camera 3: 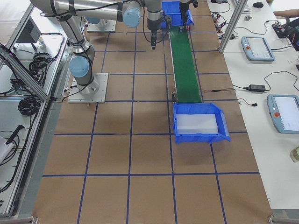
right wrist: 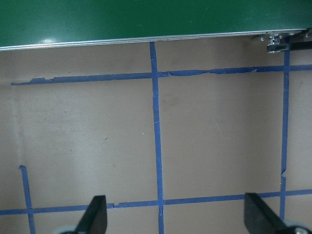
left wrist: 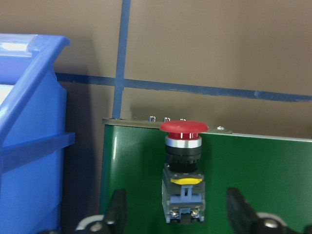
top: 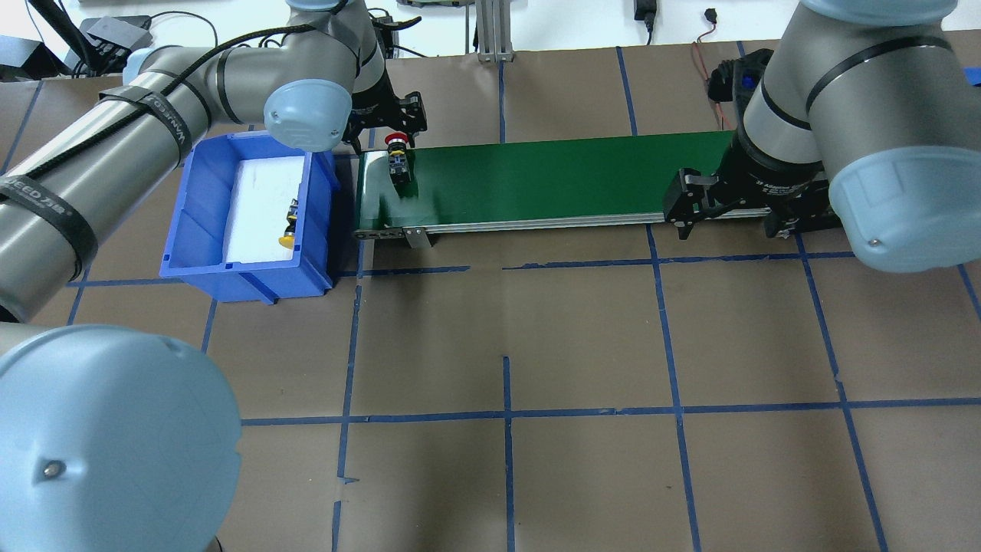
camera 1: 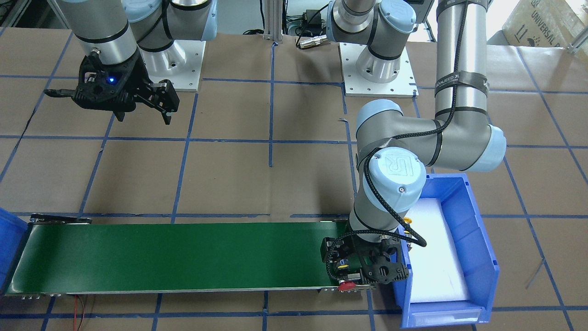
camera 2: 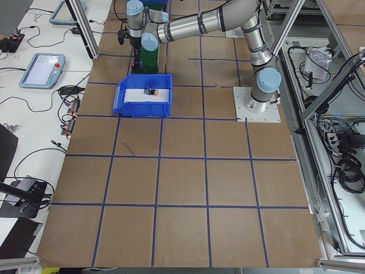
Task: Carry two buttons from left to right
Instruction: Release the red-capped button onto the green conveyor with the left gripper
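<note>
The red button (left wrist: 183, 161) lies on its side on the left end of the green conveyor belt (top: 552, 180), cap toward the belt's far edge; it also shows in the overhead view (top: 397, 153) and front view (camera 1: 347, 285). My left gripper (left wrist: 178, 207) is open, its fingers (left wrist: 117, 209) on either side of the button's black body without touching it. The yellow button (top: 288, 230) lies on white foam in the blue bin (top: 245, 276) beside the belt's left end. My right gripper (right wrist: 175, 214) is open and empty, over the table near the belt's right end (top: 728, 218).
A second blue bin (camera 3: 198, 123) with white foam stands at the belt's right end; its corner shows in the front view (camera 1: 7, 239). Blue tape lines grid the brown table. The left arm's wrist (camera 1: 395, 170) hangs by the first bin.
</note>
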Controlling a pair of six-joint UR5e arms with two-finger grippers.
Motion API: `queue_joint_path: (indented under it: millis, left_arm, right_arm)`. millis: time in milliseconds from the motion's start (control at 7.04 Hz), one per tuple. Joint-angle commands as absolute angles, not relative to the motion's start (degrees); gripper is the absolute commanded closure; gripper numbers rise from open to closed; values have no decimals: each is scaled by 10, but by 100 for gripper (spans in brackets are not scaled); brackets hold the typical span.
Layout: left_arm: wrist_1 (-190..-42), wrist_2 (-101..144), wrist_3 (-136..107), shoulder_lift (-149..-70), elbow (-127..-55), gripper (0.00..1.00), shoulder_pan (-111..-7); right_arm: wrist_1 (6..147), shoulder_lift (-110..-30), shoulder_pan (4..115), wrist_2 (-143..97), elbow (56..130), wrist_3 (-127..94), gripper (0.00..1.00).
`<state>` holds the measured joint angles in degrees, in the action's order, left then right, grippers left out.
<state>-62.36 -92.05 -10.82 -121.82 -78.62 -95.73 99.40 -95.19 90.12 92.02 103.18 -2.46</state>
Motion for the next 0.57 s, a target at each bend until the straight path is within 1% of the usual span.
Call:
queue_joint_path:
  millis: [0,142,426]
  left_arm:
    - [-634,-918,-29,-1209,-761,0,-917]
    - [-664,-916,31,-1201,-751,0,-882]
    - [-679,-914,158,-1186,-758,0,-827]
  right_arm:
    - [994,-952,901,920,1032,-25,0]
    - [994,-952,902,920,1032,-25,0]
    - [994,-952,902,920,1034,-24,0]
